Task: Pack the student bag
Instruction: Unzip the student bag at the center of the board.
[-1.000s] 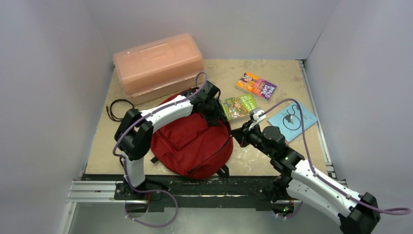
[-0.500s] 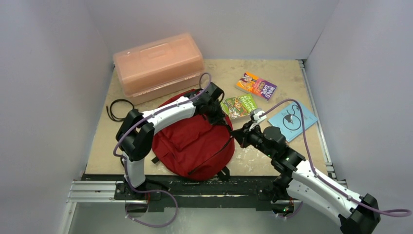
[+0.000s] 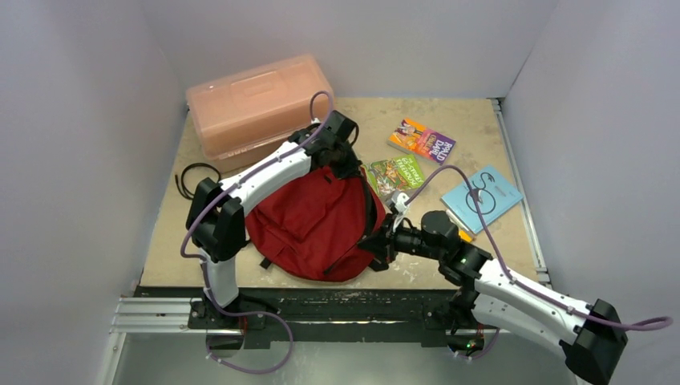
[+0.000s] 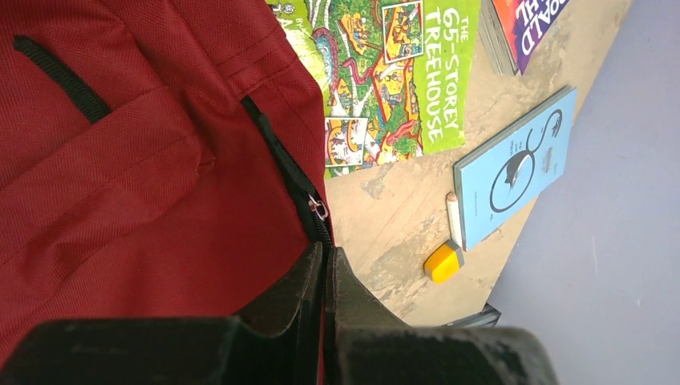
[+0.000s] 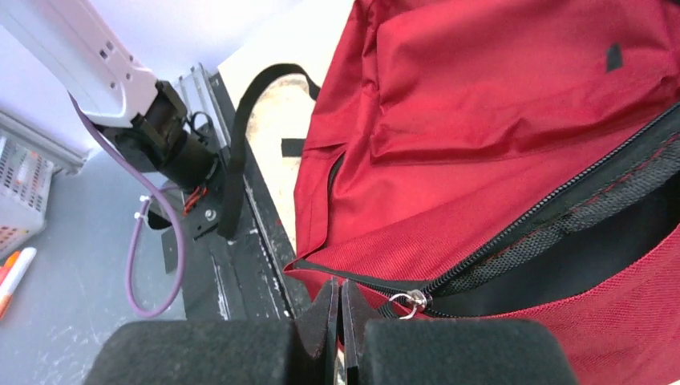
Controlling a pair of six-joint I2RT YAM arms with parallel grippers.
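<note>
Nearby, treehouse book (image 4: 385, 80) beside student bag (image 3: 313, 224); eraser (image 4: 443, 262), blue booklet (image 4: 517, 164) apart.

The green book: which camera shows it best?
Left wrist: the green book fills the frame's top, title readable, one corner behind the bag. The top view shows it small, beside the bag. The right wrist view misses it.

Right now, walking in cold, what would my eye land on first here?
The dark red backpack in the middle of the table: the left gripper pinches its far edge, the right gripper its near right side by the open zip. Next, the big orange-pink box at the back left, and a bright green book just right of the backpack.
</note>
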